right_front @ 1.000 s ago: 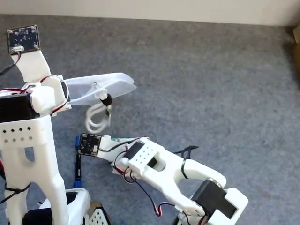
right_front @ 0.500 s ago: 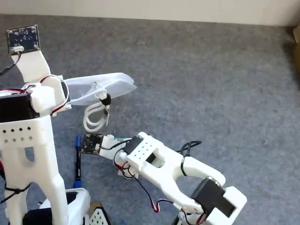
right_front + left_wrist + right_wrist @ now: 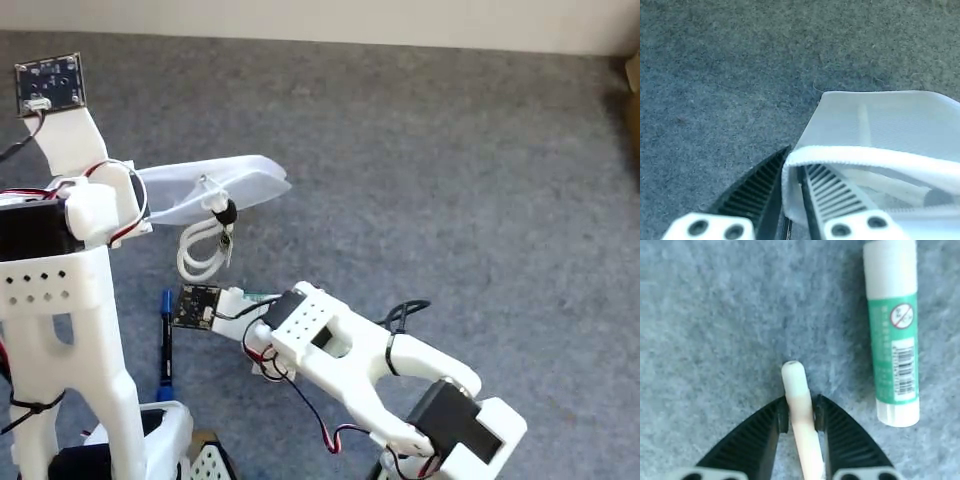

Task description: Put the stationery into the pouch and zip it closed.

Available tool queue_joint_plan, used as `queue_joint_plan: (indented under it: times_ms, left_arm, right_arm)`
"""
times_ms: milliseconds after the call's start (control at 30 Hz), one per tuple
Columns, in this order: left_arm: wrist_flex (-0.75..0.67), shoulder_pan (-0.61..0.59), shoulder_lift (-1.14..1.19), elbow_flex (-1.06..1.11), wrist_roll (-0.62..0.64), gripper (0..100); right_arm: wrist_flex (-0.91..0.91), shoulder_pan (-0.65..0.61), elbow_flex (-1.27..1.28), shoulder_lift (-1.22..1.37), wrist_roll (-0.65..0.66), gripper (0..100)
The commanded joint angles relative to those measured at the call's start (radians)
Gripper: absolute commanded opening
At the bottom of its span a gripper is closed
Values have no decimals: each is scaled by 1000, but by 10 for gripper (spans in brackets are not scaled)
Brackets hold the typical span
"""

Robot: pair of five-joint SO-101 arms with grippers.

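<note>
Soft, even light, shadows weak and diffuse.
High view: gray mat [image 3: 450, 150] evenly lit, left arm [image 3: 60, 300] and pouch [image 3: 240, 185] very bright white, faint shadow on the mat beside the right arm [image 3: 340, 355]. Right wrist view: glue stick [image 3: 890, 315] and pen [image 3: 799, 400] each drop a soft dark edge on the mat; slight sheen on the stick.

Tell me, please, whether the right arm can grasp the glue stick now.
Probably not yet: the right gripper is shut on a white pen, though the glue stick lies unobstructed beside it.
</note>
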Motion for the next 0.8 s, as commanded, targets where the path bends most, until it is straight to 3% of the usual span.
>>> queue_joint_plan:
  times_ms: [0, 267, 467, 567, 767]
  left_arm:
    - [-2, -1, 2, -4, 12, 8]
    - [-2, -1, 2, -4, 12, 8]
    - [-5, -1, 2, 8, 12, 8]
    - [-9, -1, 2, 19, 12, 9]
    - [-9, -1, 2, 19, 12, 9]
  right_arm:
    - [18, 12, -21, 4, 12, 77]
    - [25, 12, -47, 168, 12, 77]
    - [81, 12, -142, 176, 12, 72]
    - [81, 12, -142, 176, 12, 2]
    - [97, 12, -150, 166, 8, 4]
